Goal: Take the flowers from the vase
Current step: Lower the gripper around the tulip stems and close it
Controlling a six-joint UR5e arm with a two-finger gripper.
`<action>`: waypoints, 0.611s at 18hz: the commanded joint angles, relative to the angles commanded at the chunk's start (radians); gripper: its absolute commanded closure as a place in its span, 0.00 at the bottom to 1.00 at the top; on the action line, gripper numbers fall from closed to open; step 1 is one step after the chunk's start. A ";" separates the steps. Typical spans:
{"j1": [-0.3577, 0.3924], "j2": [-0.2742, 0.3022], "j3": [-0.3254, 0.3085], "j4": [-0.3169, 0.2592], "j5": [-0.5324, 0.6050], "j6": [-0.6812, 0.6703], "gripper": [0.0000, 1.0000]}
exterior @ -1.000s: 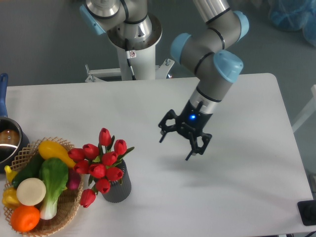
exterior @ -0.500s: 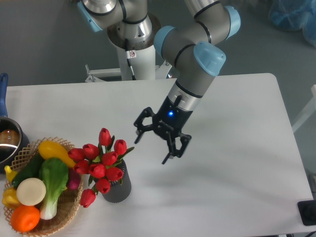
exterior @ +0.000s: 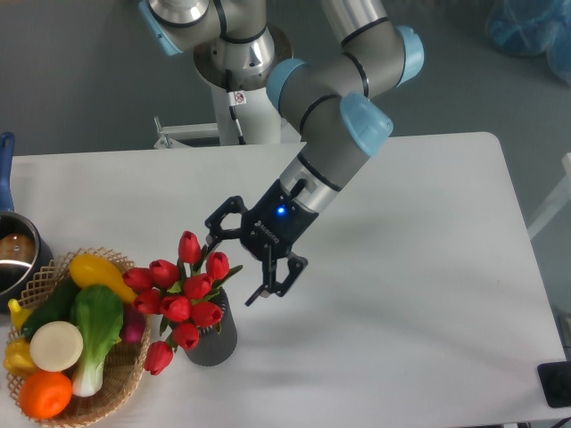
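Observation:
The flowers (exterior: 183, 296), a bunch of red tulip buds with green leaves, stand in the dark grey ribbed vase (exterior: 214, 337) near the table's front left. My gripper (exterior: 234, 269) hangs open just right of the upper buds, one finger near the top tulip and the other beside the vase's right rim. Nothing is between its fingers. The stems are hidden inside the vase.
A wicker basket (exterior: 120, 392) of toy vegetables sits directly left of the vase, touching the flowers' lower buds. A metal pot with a blue handle (exterior: 13, 254) is at the left edge. The arm's own base (exterior: 241, 71) stands behind the table.
The arm has swung left and up across the table, bringing the open gripper from mid-table to right beside the flowers. Flowers and vase have not moved.

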 joint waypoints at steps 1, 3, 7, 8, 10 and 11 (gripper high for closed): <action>-0.003 0.000 0.000 -0.002 -0.012 0.000 0.00; -0.008 -0.002 0.000 0.000 -0.037 0.002 0.00; -0.017 -0.017 0.000 0.008 -0.043 0.003 0.06; -0.017 -0.024 0.002 0.011 -0.049 0.003 0.12; -0.017 -0.038 0.002 0.020 -0.061 0.003 0.32; -0.017 -0.040 0.002 0.020 -0.063 0.005 0.42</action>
